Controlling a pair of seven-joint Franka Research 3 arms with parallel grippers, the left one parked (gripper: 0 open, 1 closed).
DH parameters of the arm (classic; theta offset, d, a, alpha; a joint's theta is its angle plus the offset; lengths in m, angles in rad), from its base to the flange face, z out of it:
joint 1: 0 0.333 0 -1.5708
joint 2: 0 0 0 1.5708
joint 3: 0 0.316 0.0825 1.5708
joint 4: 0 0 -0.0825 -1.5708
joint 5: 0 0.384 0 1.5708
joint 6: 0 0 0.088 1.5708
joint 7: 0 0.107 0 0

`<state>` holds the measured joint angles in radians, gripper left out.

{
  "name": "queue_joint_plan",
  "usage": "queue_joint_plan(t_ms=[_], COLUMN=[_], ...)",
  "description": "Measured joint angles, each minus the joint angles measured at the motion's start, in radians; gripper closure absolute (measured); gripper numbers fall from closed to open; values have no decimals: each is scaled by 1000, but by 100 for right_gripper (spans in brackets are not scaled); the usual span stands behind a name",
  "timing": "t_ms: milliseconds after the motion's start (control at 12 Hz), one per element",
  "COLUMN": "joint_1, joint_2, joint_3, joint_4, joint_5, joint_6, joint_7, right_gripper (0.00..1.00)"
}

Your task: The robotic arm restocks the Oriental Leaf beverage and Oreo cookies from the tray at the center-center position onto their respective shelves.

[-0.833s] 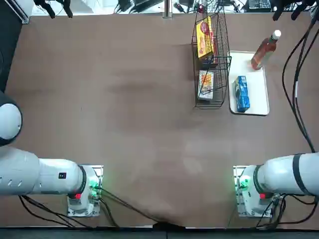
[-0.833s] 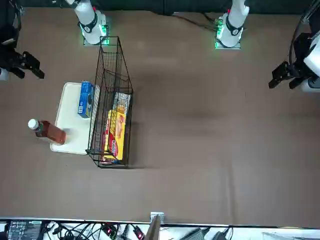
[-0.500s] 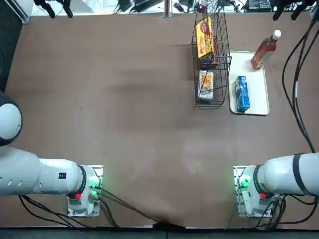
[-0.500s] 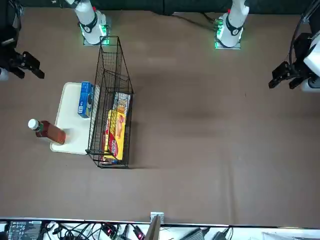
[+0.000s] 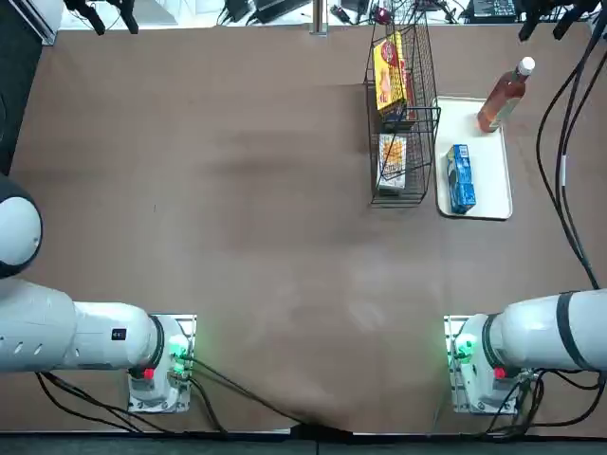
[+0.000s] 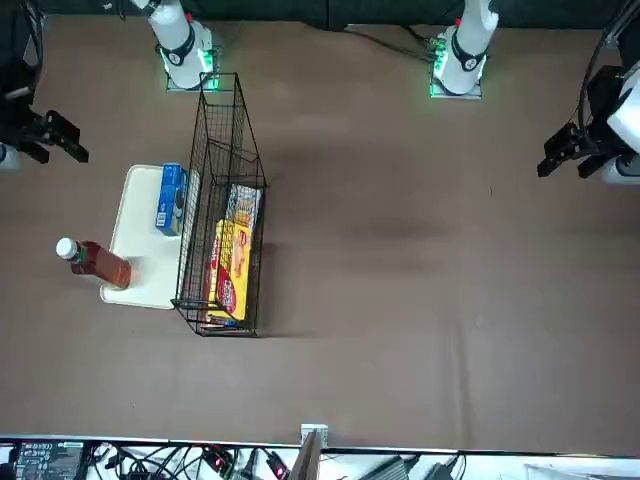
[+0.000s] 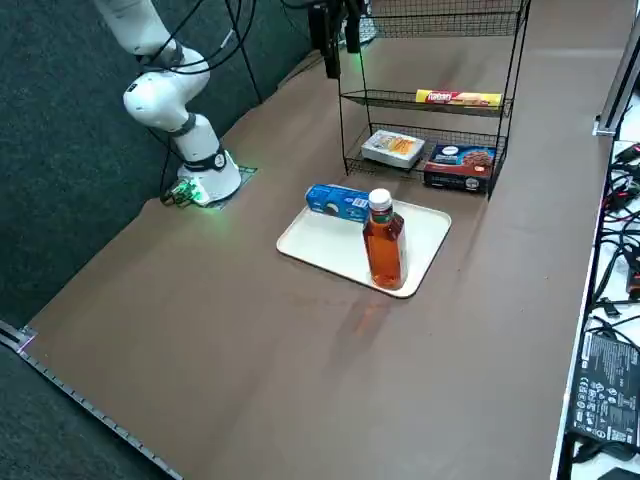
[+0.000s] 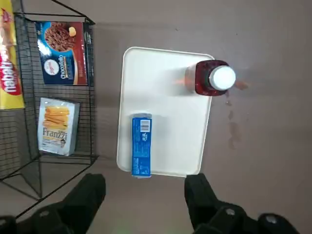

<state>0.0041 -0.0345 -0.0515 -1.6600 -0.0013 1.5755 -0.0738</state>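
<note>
A: What's shifted since the earlier frame?
B: Only the robotic arm [image 7: 160, 98], and slightly: its wrist sits a touch differently in the front view. The goods haven't moved.

A: And the right gripper [image 8: 146, 181]?
B: Raised over the tabletop [image 5: 285, 246], off the packet's end of the tray [image 8: 170, 141]. Its jaws are wide apart, with nothing between them.

A: Which first?
B: I'd guess the Oreo cookies [image 8: 141, 146], being nearer. They lie lengthwise along the tray, at the end toward the robot's base. Centre the jaws across the narrow width, come straight down, stop short of the tray and close gently; the wrapper may crush.

A: The Oriental Leaf beverage [image 7: 384, 245]?
B: Upright by the tray's far right corner. Take it by the body, below the white cap [image 7: 380, 199], and keep it plumb. Squeezed high or knocked, it could topple.

A: What's in the way?
B: The shelves [image 7: 430, 107], just left of the tray. Their wire uprights leave little room beside the packet, so lift clear before turning in. One tier holds yellow-and-red packets [image 8: 9, 73]; a lower one holds a white-and-orange packet [image 8: 57, 126] and a dark box [image 8: 61, 53]. Mind the hanging cables [image 5: 560, 180] too.
</note>
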Motion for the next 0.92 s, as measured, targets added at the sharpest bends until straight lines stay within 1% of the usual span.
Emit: queue_joint_plan(t_ms=[417,917], joint_1=[-46,-107], joint_2=[87,204], joint_3=[-4,-6], joint_4=[1,21], joint_5=[0,-3], joint_6=[100,223], joint_7=[-47,-149], right_gripper=[0,0])
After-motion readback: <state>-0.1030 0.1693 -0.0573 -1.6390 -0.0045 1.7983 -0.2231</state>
